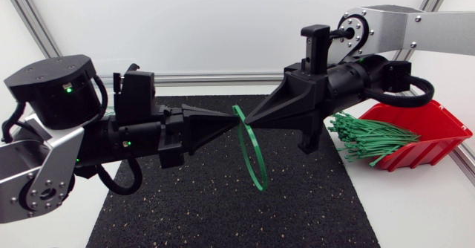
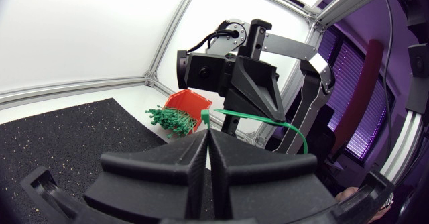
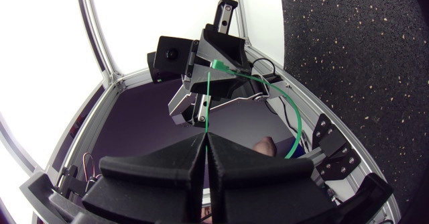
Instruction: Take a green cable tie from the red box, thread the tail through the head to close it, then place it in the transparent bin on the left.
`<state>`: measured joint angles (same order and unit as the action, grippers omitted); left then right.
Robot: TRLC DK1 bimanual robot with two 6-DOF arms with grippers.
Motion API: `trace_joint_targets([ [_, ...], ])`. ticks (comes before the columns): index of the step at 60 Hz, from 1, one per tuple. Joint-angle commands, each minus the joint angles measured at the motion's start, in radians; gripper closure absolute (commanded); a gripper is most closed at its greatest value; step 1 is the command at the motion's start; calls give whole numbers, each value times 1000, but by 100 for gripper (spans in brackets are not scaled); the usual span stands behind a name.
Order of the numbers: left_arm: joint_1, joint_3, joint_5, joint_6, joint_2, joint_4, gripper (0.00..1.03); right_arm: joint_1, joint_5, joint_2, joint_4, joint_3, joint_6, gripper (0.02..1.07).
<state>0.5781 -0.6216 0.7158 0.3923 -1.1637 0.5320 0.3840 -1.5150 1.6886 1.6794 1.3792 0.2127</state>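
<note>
While right gripper point(image 1: 249, 119) pinches cable tie point(image 1: 256, 159), loop hangs above mat point(image 1: 185, 203).

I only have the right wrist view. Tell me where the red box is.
Observer: The red box sits just off the black mat's right edge.
Operator: Report its contents.
Observer: A bundle of green cable ties spills from its open front toward the mat.
Operator: Now place the held tie for me.
Observer: The held cable tie is bent into a loop that hangs over the mat's middle, below where the left gripper and right gripper meet tip to tip.
</note>
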Motion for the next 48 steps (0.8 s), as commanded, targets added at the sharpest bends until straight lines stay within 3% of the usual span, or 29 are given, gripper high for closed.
trace_joint_targets([
  [1, 0, -9, -7, 17, 9, 3, 99, -5, -48, -1, 180, -14, 11, 101],
  [48, 12, -26, -21, 17, 15, -6, 99, -8, -47, 11, 161, -32, 11, 101],
])
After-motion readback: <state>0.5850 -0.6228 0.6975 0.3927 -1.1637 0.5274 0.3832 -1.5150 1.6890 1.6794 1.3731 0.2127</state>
